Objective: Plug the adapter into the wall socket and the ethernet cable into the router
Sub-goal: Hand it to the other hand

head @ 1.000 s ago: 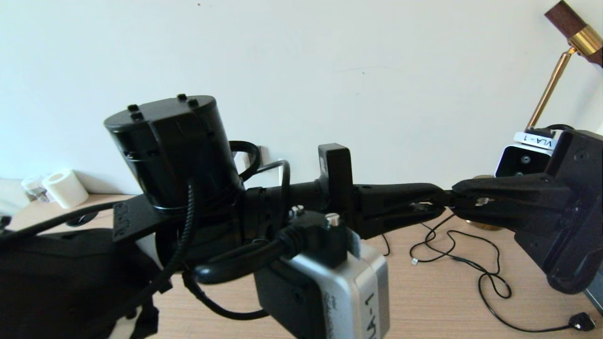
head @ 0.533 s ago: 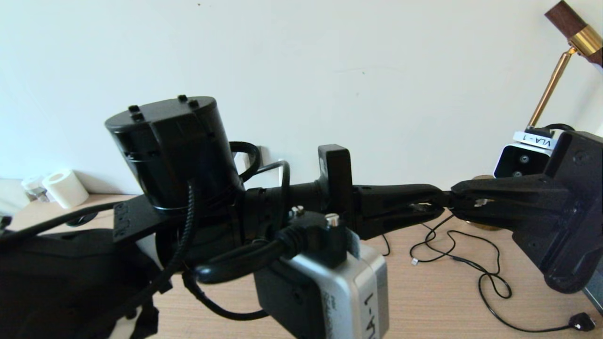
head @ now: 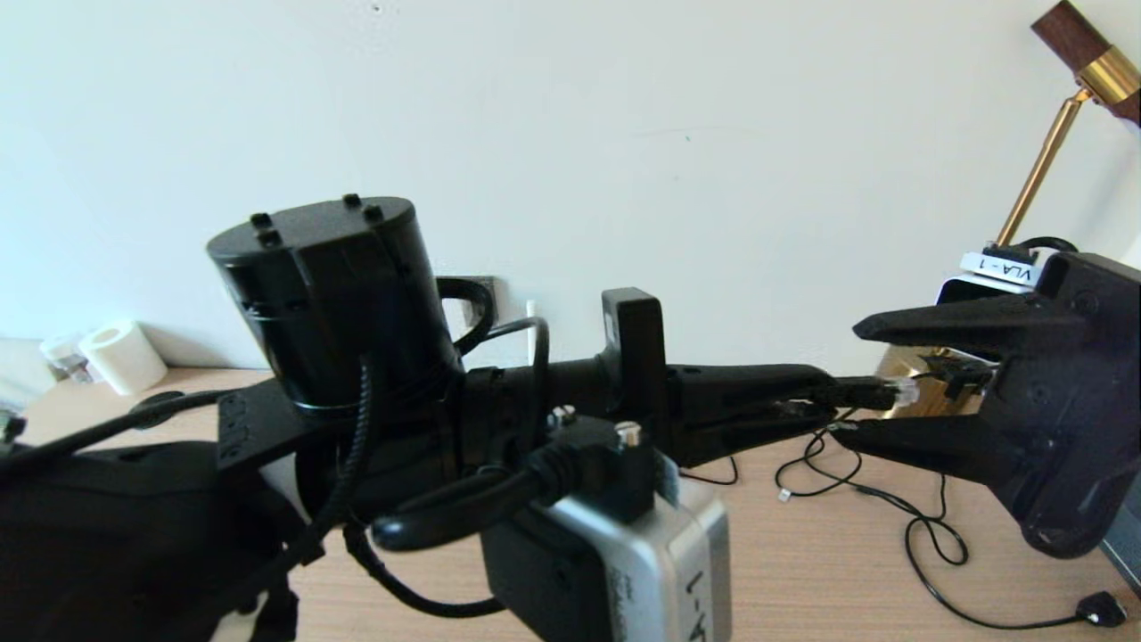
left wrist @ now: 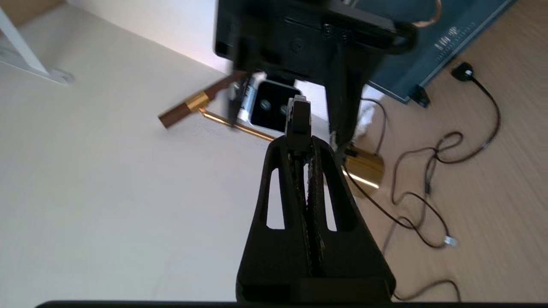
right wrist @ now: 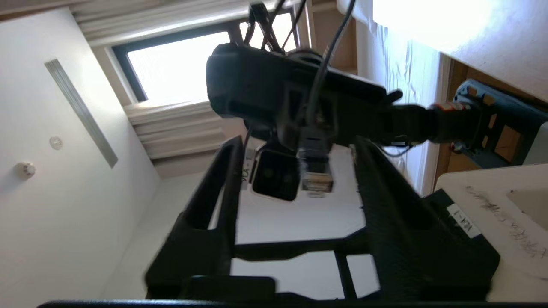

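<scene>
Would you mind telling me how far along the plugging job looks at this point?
Nothing looks plugged in yet. In hand: the left gripper is shut on the ethernet cable, held in the air with its clear connector poking out between the open fingers of the right gripper, which is not gripping it. Left: the cable's run to the router, and the adapter; router, adapter and socket cannot be made out in these views.

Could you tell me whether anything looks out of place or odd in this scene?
A thin black cable lies in loose tangled loops on the table. The ethernet cable is pinched in the left claw, pointing into the open right claw.
</scene>
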Robot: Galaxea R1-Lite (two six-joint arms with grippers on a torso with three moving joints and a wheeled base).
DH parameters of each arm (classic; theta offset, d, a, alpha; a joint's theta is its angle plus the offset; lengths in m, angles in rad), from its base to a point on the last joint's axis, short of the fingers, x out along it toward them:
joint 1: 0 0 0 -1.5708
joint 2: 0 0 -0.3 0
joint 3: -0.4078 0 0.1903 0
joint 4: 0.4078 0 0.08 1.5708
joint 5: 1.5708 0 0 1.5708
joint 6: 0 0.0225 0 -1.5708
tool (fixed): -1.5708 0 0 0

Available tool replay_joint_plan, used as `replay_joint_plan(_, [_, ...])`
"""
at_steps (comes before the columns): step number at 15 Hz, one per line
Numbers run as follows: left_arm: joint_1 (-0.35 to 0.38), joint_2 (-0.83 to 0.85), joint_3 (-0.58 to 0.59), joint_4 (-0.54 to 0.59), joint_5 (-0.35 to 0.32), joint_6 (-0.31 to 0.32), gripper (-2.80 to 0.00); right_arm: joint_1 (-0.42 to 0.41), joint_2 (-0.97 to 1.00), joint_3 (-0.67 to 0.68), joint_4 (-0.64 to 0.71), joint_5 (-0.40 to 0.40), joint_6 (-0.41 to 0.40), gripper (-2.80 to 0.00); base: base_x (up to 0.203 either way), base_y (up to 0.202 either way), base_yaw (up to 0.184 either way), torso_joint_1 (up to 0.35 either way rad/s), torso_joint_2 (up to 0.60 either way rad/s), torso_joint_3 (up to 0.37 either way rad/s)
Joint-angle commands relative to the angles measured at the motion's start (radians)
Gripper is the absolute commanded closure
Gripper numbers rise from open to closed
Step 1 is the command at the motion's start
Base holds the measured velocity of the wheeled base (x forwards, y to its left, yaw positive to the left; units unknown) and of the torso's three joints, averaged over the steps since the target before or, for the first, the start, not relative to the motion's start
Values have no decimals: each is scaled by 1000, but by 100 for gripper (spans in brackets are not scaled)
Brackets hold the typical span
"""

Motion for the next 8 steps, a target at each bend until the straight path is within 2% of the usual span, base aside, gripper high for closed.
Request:
replay_joint_plan(1, [13, -36, 50, -6, 15, -65, 0, -7, -23, -1, -4, -29, 9, -280, 0, 0, 0, 0, 0, 0])
replay_joint_plan(3, [53, -92, 107, -22, 73, -249, 0, -9, -92, 2, -5, -165, -27, -280, 0, 0, 0, 0, 0, 0])
replay_joint_plan(4, [77, -113, 135, -43, 102, -388, 0, -16, -131, 13, -3, -242, -139, -280, 0, 0, 0, 0, 0, 0])
replay_joint_plan(5, [92, -128, 157, -69, 143, -523, 0, -28, -164, 29, 4, -309, -264, -280, 0, 0, 0, 0, 0, 0])
replay_joint_plan(6, [100, -140, 180, -99, 218, -680, 0, -44, -203, 52, 22, -401, -410, -280, 0, 0, 0, 0, 0, 0])
replay_joint_plan(8, [108, -169, 213, -140, 417, -1019, 0, -60, -260, 112, 78, -648, -775, -280, 0, 0, 0, 0, 0, 0])
